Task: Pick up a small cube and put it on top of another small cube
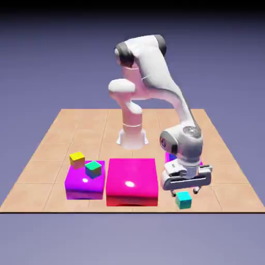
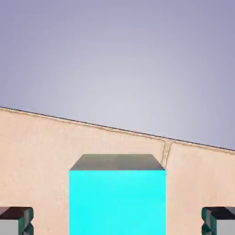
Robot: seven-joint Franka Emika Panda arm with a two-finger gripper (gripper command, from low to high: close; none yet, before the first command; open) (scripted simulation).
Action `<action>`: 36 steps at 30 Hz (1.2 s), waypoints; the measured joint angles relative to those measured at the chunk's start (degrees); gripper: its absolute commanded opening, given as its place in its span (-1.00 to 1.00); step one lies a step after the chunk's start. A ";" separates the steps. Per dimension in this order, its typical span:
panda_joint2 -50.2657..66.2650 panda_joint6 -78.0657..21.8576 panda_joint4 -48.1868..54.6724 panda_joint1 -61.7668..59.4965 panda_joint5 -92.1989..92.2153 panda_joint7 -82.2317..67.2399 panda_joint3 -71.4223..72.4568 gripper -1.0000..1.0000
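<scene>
Nearest the front edge of the counter [image 1: 46, 150] sits the turquoise cube [image 1: 183, 200], alone on the tan tiles toward the exterior view's right. The gripper [image 1: 185, 189] hangs just behind and above it, close but with no clear contact. Only the hand view shows how the fingers [image 2: 16, 221] stand: the two grey tips sit at the bottom corners, spread wide, with the turquoise cube [image 2: 117, 197] large between them and bare counter visible on either side of it. Nothing is gripped. That view also shows the cube's darker top face, a tile seam running past its far corner, and the counter's edge against the blue-violet backdrop, slanted because the hand is rolled.

The exterior view gives what the hand camera misses. Left of the turquoise cube lies a big pink block [image 1: 132, 180], and touching its left side a lower purple block [image 1: 84, 181]. On the purple block rest the yellow cube [image 1: 77, 159], at its far left corner, and a green-topped cube [image 1: 93, 168] just beside it, nearer the middle. A sliver of something purple-and-blue [image 1: 169, 156] peeks from behind the wrist; I can't tell what it is.

The arm [image 1: 155, 77] rises from its base well in from the far edge, folds over at the shoulder, and slopes down to the right, the wrist bent so the hand sits low over the counter.
</scene>
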 measured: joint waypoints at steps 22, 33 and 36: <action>-29.39 -18.10 -10.71 -18.25 8.62 -5.30 -13.58 -1.00; -44.25 -18.81 -22.23 -24.56 19.41 0.69 -30.81 -1.00; -38.73 -11.35 -24.29 -24.36 21.03 -0.54 -30.98 -1.00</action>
